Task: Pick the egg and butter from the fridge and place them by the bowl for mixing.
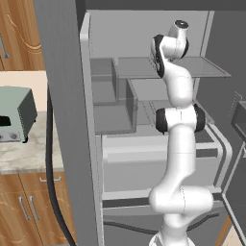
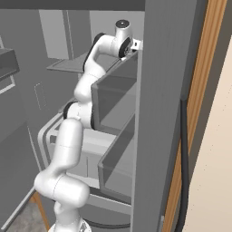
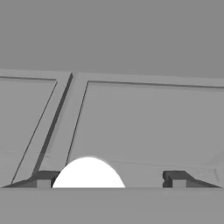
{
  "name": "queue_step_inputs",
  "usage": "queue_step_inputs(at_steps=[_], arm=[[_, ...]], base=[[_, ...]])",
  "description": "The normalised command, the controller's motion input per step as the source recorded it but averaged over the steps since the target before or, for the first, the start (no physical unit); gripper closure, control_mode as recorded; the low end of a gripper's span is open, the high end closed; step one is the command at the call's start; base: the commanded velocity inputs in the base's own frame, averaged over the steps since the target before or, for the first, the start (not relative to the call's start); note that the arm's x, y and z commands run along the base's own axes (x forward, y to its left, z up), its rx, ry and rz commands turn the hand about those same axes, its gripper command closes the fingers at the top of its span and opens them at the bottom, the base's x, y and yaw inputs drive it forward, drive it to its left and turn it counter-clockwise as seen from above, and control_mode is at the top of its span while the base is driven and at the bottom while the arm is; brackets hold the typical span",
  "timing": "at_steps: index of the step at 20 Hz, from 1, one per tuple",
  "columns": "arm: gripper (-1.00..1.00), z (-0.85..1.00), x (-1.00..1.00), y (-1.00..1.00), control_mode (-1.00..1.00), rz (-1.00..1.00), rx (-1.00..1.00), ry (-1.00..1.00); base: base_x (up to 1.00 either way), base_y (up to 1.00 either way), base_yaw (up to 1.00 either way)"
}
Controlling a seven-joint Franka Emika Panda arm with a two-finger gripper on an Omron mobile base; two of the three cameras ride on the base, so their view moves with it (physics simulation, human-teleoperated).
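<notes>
White egg [image 3: 89, 173] sits between the gripper [image 3: 109, 179] fingertips, nearer the left one in the hand view, on a pale grey fridge shelf [image 3: 144, 122]. The jaws stand wide apart, nothing clamped. Picking the egg looks to be the step in hand; the next move calls for closing gently around it, centred, so it cannot roll aside.

White arm [image 1: 180, 144] reaching into open fridge [image 1: 144, 86]; toaster oven [image 1: 14, 115] on counter [image 1: 24, 149].

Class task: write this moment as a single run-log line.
place: inside fridge | pincer: open, tips either side of egg | egg: on shelf, not gripped | butter: not collected
</notes>
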Motion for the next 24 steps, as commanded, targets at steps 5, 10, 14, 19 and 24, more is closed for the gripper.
queue_step_inputs(at_steps=[5,10,14,19,24], arm=[[1.00,-0.05,0.01,0.00,-1.00,0.00,0.02,0.00],[1.00,0.00,0.00,0.00,-1.00,0.00,0.00,-0.07],[1.00,0.00,-0.02,0.00,-1.00,0.00,0.00,-0.16],[1.00,0.00,-0.25,0.00,-1.00,0.00,-0.03,-0.30],[1.00,-0.04,-0.27,0.00,-1.00,0.00,-0.04,-0.31]], base=[[0.00,0.00,0.00],[0.00,0.00,0.00],[0.00,0.00,0.00],[0.00,0.00,0.00],[0.00,0.00,0.00]])
